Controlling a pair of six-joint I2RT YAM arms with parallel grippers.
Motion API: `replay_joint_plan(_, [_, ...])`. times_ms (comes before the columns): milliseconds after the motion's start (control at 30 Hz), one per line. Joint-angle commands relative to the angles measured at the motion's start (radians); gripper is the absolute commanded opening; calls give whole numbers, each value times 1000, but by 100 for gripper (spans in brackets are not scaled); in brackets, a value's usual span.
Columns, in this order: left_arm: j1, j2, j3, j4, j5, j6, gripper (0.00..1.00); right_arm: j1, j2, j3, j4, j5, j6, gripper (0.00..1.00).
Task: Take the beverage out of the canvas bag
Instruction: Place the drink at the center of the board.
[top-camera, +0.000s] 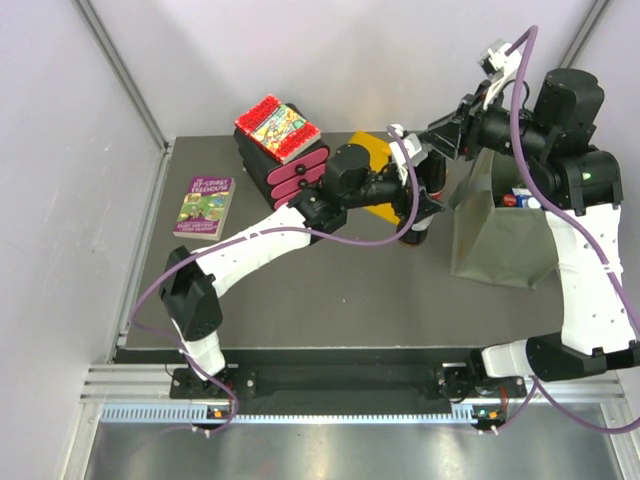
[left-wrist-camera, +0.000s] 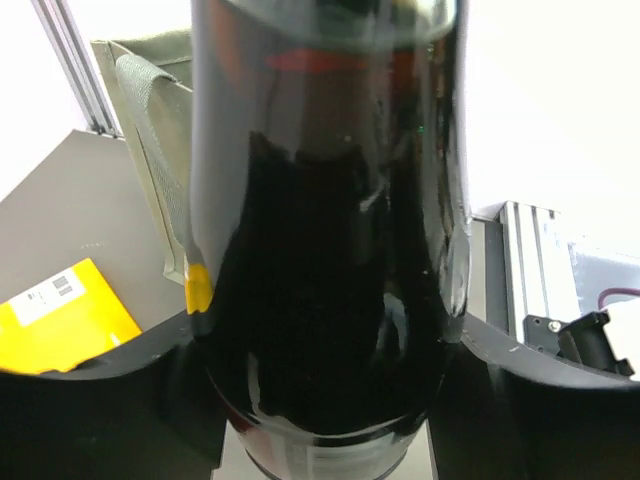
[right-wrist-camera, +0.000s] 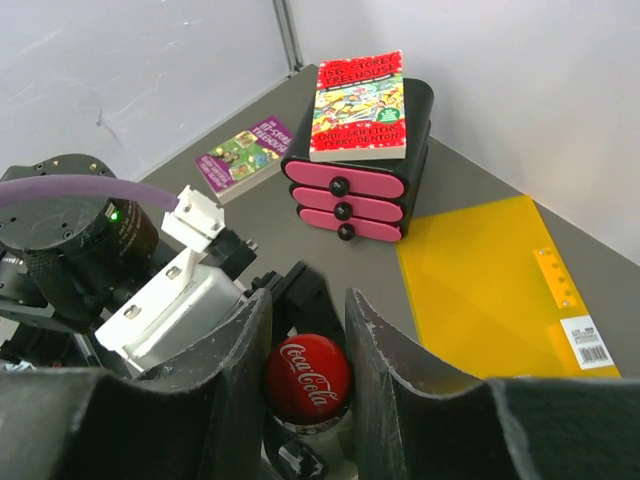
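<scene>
The beverage is a dark cola bottle (left-wrist-camera: 320, 250) with a red Coca-Cola cap (right-wrist-camera: 307, 380). It is held upright in the air outside the canvas bag, just left of it. The olive-green canvas bag (top-camera: 500, 240) stands open at the right of the table, and its edge and strap show in the left wrist view (left-wrist-camera: 150, 130). My left gripper (top-camera: 428, 200) is shut on the bottle's body (left-wrist-camera: 320, 340), which fills that view. My right gripper (top-camera: 428, 150) is above the bottle, with its fingers closed against both sides of the cap (right-wrist-camera: 305, 335).
A black and pink drawer unit (top-camera: 290, 165) with a book on top stands at the back. A purple book (top-camera: 205, 205) lies at the left. A yellow folder (right-wrist-camera: 490, 290) lies flat behind the bottle. Other items (top-camera: 520, 200) show inside the bag's mouth.
</scene>
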Motion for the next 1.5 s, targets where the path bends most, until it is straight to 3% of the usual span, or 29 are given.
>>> replay_joint_plan(0, [-2, -15, 45, 28, -15, -2, 28, 20, -71, 29, 197, -18, 12, 0])
replay_joint_plan(33, [-2, -18, 42, 30, -16, -8, 11, 20, -73, 26, 197, -18, 12, 0])
replay_joint_plan(67, [-2, -25, 36, 34, -20, -8, 3, 20, -79, 20, 199, -18, 12, 0])
replay_joint_plan(167, [-2, -56, -4, 51, -39, -8, 0, 22, -91, -12, 200, -27, -28, 1])
replay_joint_plan(233, [0, -79, -38, 77, -56, 6, 0, 22, -109, -58, 213, -58, -45, 11])
replay_joint_plan(267, [1, -109, -82, 89, -85, 12, 0, 23, -120, -105, 234, -67, -49, 25])
replay_joint_plan(333, [6, -145, -140, 138, -118, 23, 0, 23, -155, -165, 275, -98, -51, 41])
replay_joint_plan(367, [9, -180, -167, 154, -153, 24, 0, 25, -165, -214, 313, -107, -52, 57])
replay_joint_plan(433, [18, -212, -240, 183, -190, 30, 0, 25, -189, -250, 346, -130, -51, 72])
replay_joint_plan(467, [21, -244, -265, 191, -205, 35, 0, 28, -192, -267, 366, -132, -51, 90])
replay_joint_plan(533, [26, -287, -328, 207, -254, 43, 0, 28, -194, -273, 377, -136, -49, 100])
replay_joint_plan(733, [64, -390, -481, 253, -345, 60, 0, 28, -188, -273, 389, -135, -63, 100])
replay_joint_plan(967, [167, -495, -611, 321, -461, 70, 0, 26, -228, -420, 391, -71, -155, 100])
replay_joint_plan(1267, [398, -576, -733, 416, -461, 29, 0, 23, -301, -646, 487, -31, -243, 100])
replay_joint_plan(1467, [527, -625, -819, 476, -414, 41, 0, 20, -311, -712, 519, -15, -272, 100])
